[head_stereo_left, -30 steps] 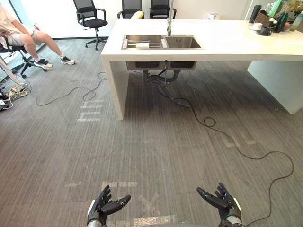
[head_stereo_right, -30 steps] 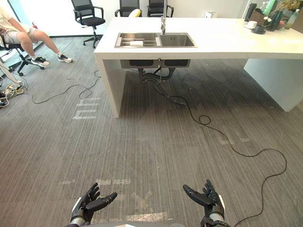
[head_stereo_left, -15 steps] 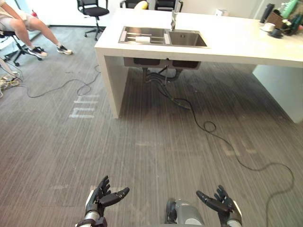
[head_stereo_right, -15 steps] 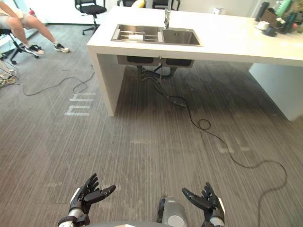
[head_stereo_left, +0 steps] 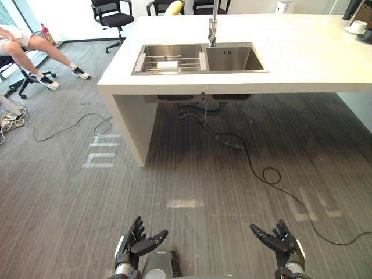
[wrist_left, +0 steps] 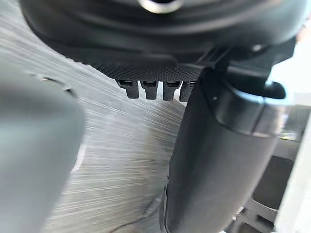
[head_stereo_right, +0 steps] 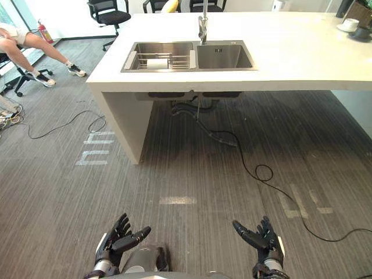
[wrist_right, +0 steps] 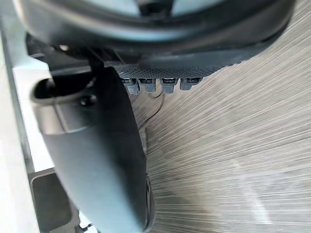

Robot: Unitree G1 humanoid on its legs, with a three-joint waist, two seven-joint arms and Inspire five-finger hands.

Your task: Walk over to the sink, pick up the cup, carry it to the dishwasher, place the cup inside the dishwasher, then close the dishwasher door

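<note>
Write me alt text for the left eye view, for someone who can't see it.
Looking down at grey carpet, the robot's left hand and right hand hang open and empty, short of a white counter with a double sink. A white cup lies on a rack in the left basin; a person sits far left.

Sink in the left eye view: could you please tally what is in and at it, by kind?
Basins: 2 (left basin, right basin)
Faucet: 1
Rack in the left basin: 1
Cup, white, lying on the rack: 1
Total: 5
</note>
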